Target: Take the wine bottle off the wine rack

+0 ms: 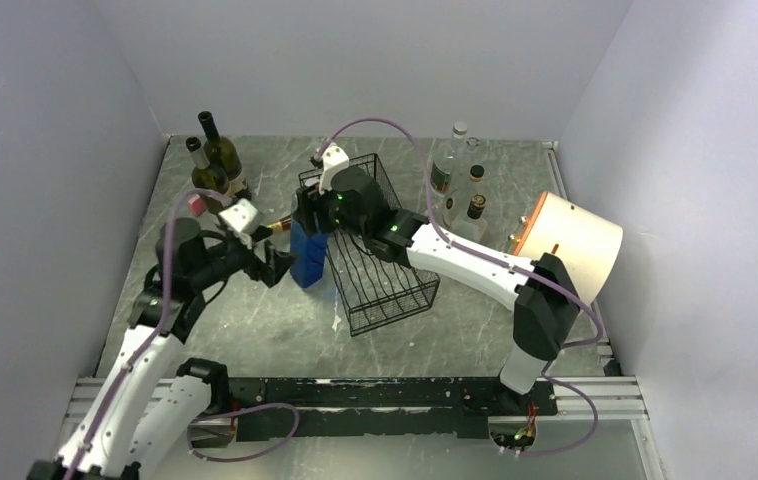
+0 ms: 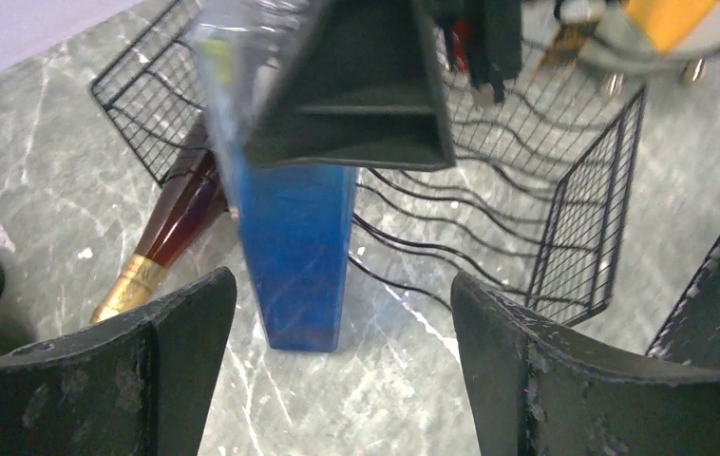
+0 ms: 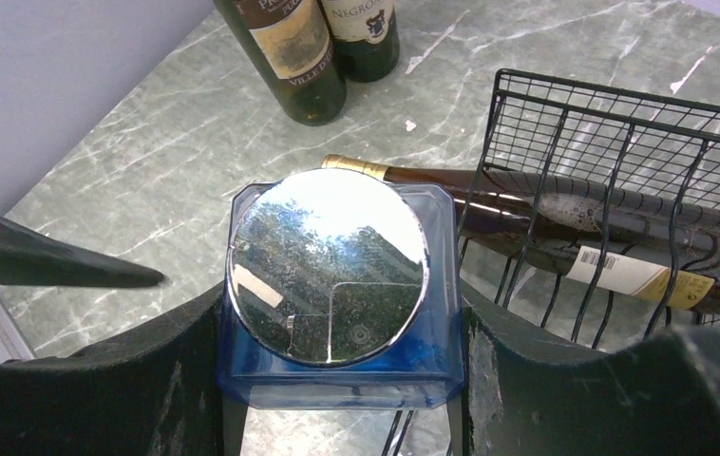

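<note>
Evidently my right gripper (image 3: 342, 380) clamps the blue bottle (image 2: 297, 252) beside the wine rack (image 3: 622, 138) — clearing access, I judge — while my left gripper (image 2: 337, 313) gapes empty near the wine bottle (image 2: 183, 211) lying inside.

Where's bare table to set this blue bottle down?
Bare grey marble lies near side, between the black wire wine rack and the black base rail. Crowded: two dark wine bottles far left; clear glass bottles and cream cylinder far right.

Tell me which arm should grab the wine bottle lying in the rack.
Left, probably. The left pincer is open, and the wine bottle pokes its gold neck out of the rack close to it. The right pincer is shut on the blue bottle.
</note>
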Tool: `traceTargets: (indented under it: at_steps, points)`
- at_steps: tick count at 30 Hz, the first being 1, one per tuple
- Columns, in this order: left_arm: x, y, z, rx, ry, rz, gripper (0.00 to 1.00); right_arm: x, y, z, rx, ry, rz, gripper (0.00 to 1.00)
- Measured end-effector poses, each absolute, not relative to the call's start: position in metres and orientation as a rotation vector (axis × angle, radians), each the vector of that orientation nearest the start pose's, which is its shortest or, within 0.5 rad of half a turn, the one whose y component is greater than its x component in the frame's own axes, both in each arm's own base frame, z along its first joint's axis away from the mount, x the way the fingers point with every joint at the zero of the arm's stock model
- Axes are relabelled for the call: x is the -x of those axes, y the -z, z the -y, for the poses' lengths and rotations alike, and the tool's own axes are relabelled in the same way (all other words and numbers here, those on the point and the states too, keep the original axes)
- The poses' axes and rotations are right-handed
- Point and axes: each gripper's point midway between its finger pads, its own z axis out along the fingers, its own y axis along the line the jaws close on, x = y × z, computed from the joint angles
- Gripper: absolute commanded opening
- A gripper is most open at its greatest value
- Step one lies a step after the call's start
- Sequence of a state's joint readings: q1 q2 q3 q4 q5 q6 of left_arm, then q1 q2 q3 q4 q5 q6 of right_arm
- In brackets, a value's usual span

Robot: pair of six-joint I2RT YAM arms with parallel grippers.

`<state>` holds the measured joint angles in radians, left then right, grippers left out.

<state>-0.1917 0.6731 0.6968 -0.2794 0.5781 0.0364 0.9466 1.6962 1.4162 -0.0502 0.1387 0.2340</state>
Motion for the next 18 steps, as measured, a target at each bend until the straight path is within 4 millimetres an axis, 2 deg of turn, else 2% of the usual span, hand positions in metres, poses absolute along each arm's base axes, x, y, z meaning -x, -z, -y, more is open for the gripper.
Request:
traceTargets:
  at_steps: [4,6,13,16,18]
  points:
    - [-0.245,-0.219,0.165,-0.789,0.576,-1.704,0.89,-0.324,-0.246,-0.42,0.596,-0.684,-1.873,0.16]
    - [-0.252,-0.212,0.167,-0.816,0.543,-1.691,0.87,-0.324,-0.246,-0.421,0.601,-0.689,-1.875,0.16]
    - [-0.297,-0.198,0.176,-0.82,0.483,-1.689,0.78,-0.323,-0.246,-0.422,0.618,-0.702,-1.876,0.17]
    - [-0.305,-0.196,0.184,-0.825,0.515,-1.673,0.72,-0.323,-0.246,-0.423,0.624,-0.709,-1.876,0.17]
    - [-0.308,-0.202,0.188,-0.819,0.533,-1.642,0.66,-0.322,-0.246,-0.423,0.628,-0.717,-1.876,0.18]
